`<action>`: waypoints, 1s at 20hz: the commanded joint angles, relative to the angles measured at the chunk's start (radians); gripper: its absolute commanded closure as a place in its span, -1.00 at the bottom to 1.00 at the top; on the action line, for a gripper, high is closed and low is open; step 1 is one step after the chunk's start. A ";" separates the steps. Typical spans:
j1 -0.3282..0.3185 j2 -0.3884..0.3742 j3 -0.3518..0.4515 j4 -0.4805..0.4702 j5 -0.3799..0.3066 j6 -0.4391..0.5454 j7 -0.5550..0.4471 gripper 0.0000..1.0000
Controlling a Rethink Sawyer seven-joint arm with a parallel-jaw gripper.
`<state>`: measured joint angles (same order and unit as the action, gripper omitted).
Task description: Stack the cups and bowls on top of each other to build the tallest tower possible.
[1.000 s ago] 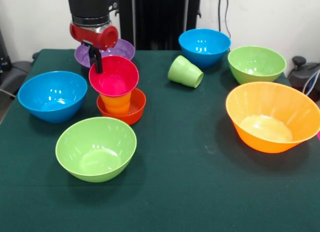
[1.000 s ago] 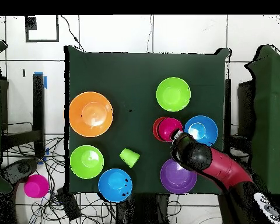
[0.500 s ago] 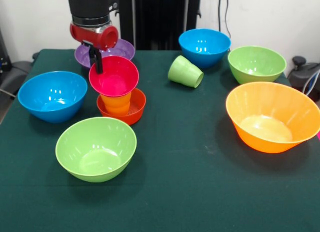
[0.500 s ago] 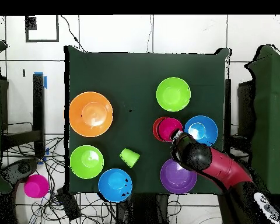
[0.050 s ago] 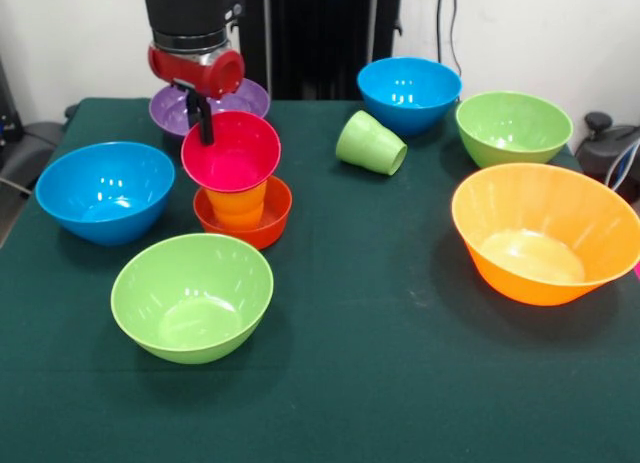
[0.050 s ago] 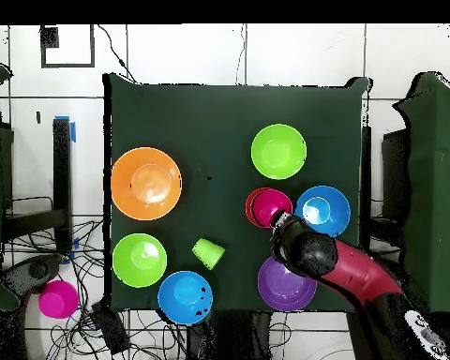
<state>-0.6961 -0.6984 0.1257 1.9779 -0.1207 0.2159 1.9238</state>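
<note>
The arm [image 5: 190, 23] comes straight down at the table's [image 5: 400, 383] far left corner in the front view, its black wrist and red collar upright above the purple bowl [image 5: 175, 108]. The gripper [image 5: 204, 123] hangs from the collar with two dark fingers [image 5: 205, 125] showing, their tips at the far rim of the magenta bowl [image 5: 231, 151]; whether it is pinching that rim or merely touching it cannot be told. The magenta bowl sits tilted toward the camera on the orange cup [image 5: 236, 205], which stands upright inside the small red-orange bowl [image 5: 266, 223], and these three form the tower [image 5: 238, 188] left of the table's centre, toward the far edge. In the overhead view the arm [image 6: 346, 272] reaches in slantwise from the table's lower right corner, crossing the purple bowl [image 6: 280, 286] and ending at the magenta bowl [image 6: 270, 206]. A blue bowl [image 5: 104, 191] sits by the left edge just beside the tower, and a light green bowl [image 5: 191, 296] lies nearer the front edge. The light green cup [image 5: 370, 143] lies on its side near the far edge, beside the second blue bowl [image 5: 408, 93]. Another light green bowl [image 5: 513, 127] and the largest orange bowl [image 5: 545, 245] sit along the right edge.
</note>
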 commanded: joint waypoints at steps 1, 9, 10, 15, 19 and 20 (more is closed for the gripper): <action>0.050 0.029 0.068 0.077 0.023 -0.043 0.159 1.00; 0.060 0.026 0.065 0.085 0.028 -0.058 0.161 1.00; 0.059 0.027 0.065 0.082 0.028 -0.056 0.159 1.00; 0.086 0.029 0.029 0.065 0.012 -0.094 0.164 1.00; 0.098 0.029 0.012 0.058 0.004 -0.102 0.160 -1.00; 0.082 0.030 0.035 0.057 0.001 -0.069 0.133 -1.00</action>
<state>-0.6481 -0.7008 0.1176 1.9967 -0.1152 0.1829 1.9238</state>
